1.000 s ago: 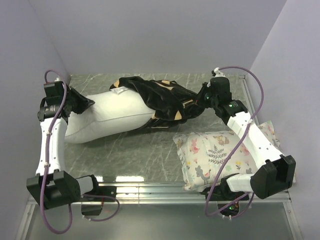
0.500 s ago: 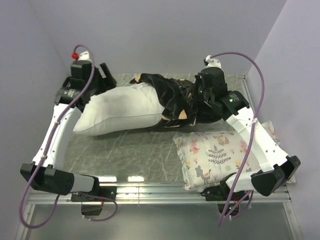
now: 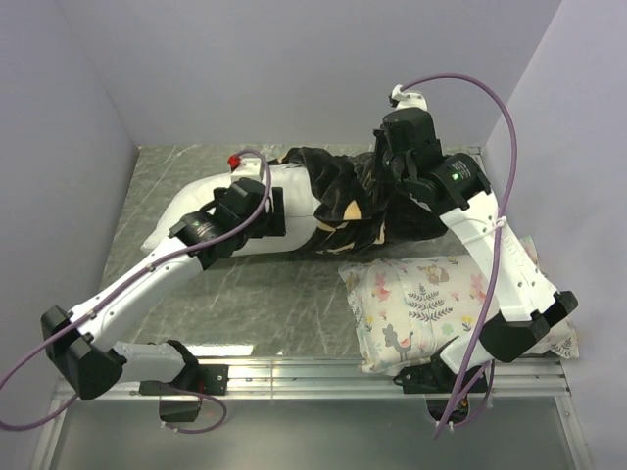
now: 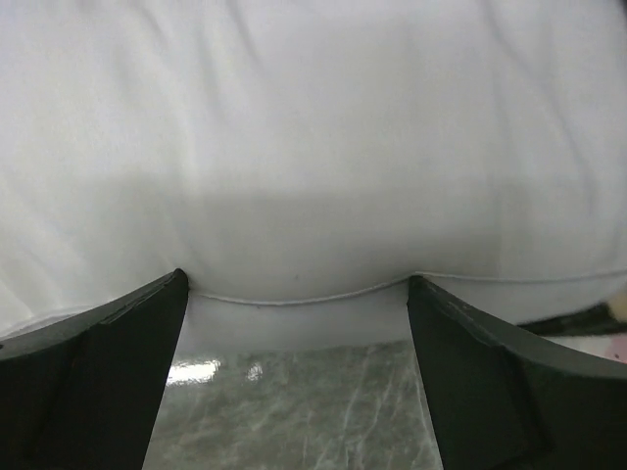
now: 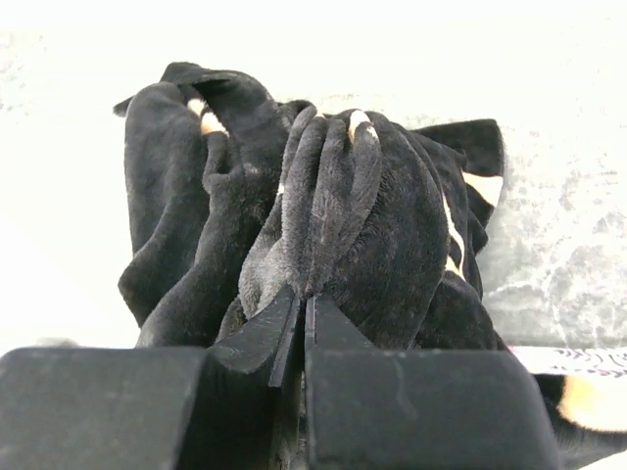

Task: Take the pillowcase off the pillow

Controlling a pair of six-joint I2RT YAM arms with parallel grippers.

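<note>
1. Top view: the pillow point(image 3: 206, 194) lies across the far middle of the table point(image 3: 284, 294). Its left part is bare and its right end sits inside the bunched pillowcase point(image 3: 343, 191). The left gripper point(image 3: 269, 211) is over the bare part, near the case's edge. The right gripper point(image 3: 384, 188) is in the bunch. The floral pillow point(image 3: 421, 294) is near right and not involved.
2. Left wrist: the jaws are spread wide and hold nothing. The pillow's seamed edge point(image 4: 313, 147) sits between the fingers point(image 4: 98, 382), with the table point(image 4: 294, 411) below. Best to bite deep into the stuffing, not just the skin, then hold it as an anchor.
3. Right wrist: the gripper point(image 5: 302, 304) is pinched tight on a fold of the black plush pillowcase point(image 5: 372, 215). Pull rightward, low and steady, away from the left arm. The fold is thin and could slip.
</note>
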